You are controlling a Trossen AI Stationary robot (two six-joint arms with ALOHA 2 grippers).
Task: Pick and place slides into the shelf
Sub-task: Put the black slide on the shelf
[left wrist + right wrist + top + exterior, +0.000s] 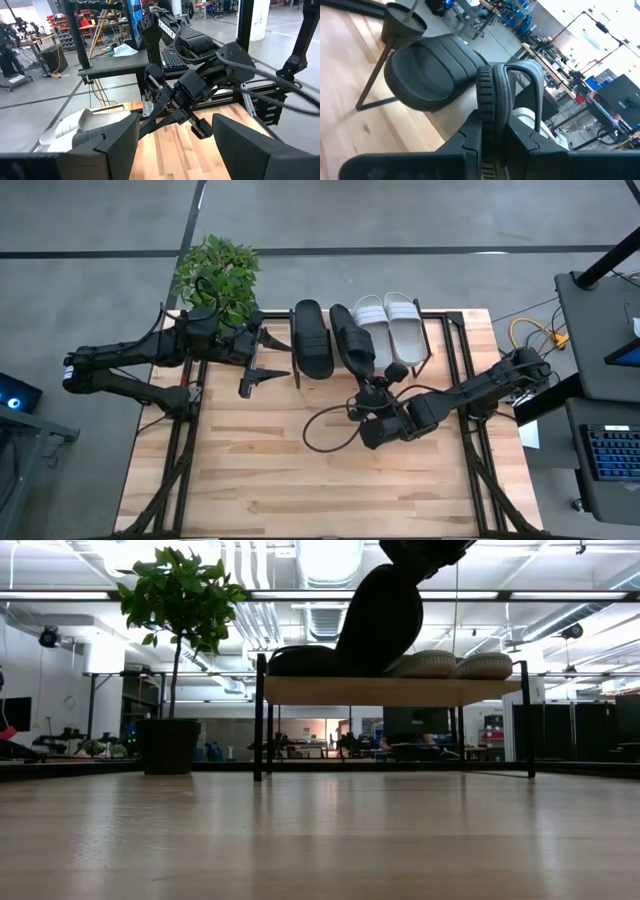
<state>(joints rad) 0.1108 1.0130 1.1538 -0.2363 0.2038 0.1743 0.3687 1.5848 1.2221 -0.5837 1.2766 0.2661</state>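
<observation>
Last black slide going in
My right gripper (368, 383) pinched the black slide (352, 340) tilted above the shelf (390, 690), clearing the edge; left gripper (262, 360) idled open.

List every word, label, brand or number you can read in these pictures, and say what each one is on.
"TROSSEN": white letters on the right arm, seen in the left wrist view; the last letters are hard to make out.
Nothing readable on the black slides, the white slides, the shelf or the plant pot.
Keyboard keys: too small to read.
</observation>
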